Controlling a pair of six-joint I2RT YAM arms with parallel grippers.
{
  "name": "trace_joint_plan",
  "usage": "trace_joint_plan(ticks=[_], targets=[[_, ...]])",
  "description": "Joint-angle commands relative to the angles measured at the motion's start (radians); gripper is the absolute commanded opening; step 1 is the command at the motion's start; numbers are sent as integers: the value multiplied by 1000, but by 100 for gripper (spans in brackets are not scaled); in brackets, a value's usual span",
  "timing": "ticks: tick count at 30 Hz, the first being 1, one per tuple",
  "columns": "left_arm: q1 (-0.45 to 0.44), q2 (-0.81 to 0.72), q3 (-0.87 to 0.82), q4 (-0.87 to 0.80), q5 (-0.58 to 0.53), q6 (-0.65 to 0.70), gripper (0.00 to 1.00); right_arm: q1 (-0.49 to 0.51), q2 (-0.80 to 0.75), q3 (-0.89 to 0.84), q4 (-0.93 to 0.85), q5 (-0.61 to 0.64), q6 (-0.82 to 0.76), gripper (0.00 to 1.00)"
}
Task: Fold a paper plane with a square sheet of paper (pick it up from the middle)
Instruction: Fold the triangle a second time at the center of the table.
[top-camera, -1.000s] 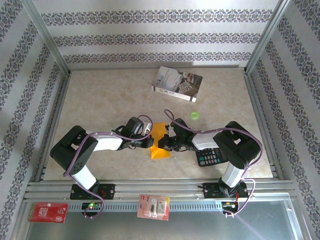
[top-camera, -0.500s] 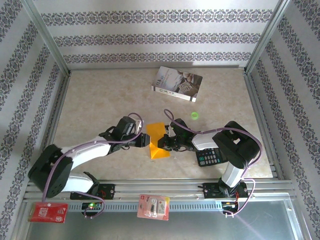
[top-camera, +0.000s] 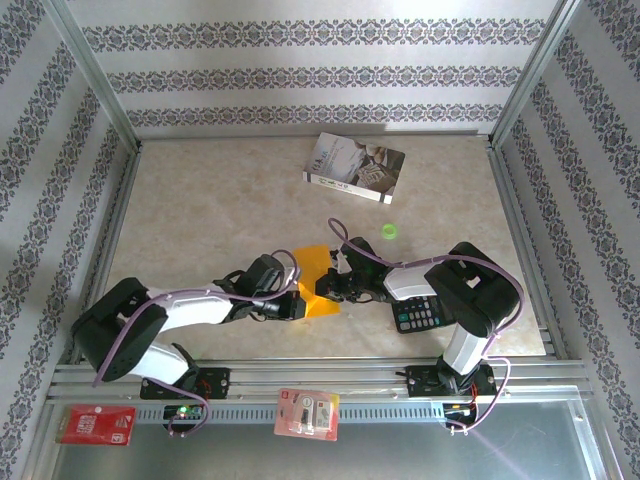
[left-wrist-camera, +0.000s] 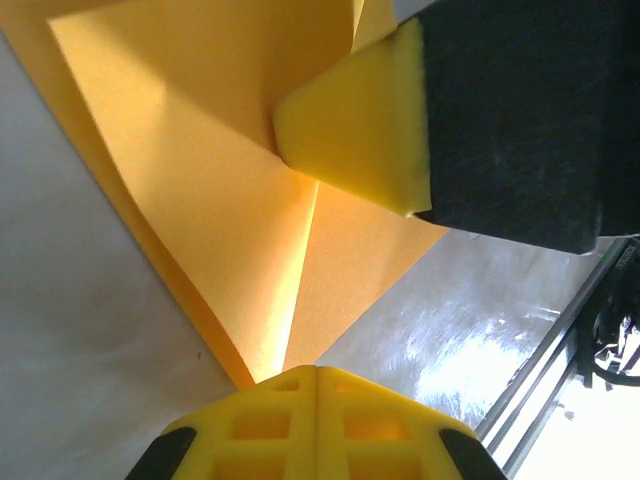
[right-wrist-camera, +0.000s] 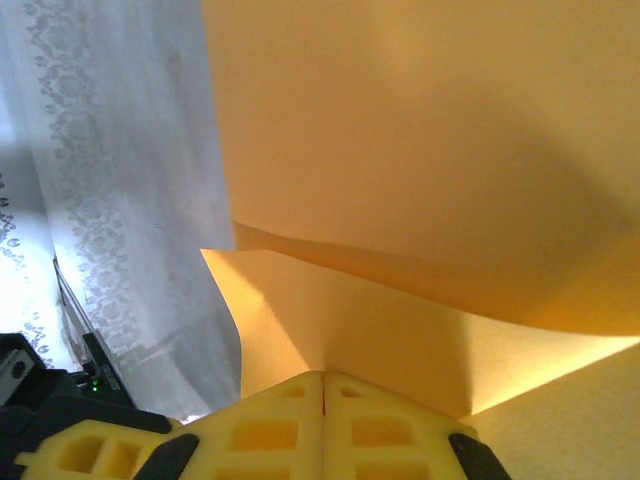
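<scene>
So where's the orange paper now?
Top view: the orange paper is at the front middle of the table, pinched between left gripper and right gripper.

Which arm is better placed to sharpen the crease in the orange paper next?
Probably the left: the left gripper is shut on the square sheet of paper at the end of the crease, while the right gripper pinches a folded edge, anchoring it.
</scene>
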Motion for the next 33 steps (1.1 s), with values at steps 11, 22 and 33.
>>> trace_joint_plan(ticks=[11,22,33], targets=[[-15,79,81,14,-33,23,0,1,39,-28,-64,61,7,4],[-15,120,87,-52,-60,73,0,1,47,-33,-63,69,9,4],[-14,85,17,-72,-30,66,0,1,54,-43,-70,80,20,3]])
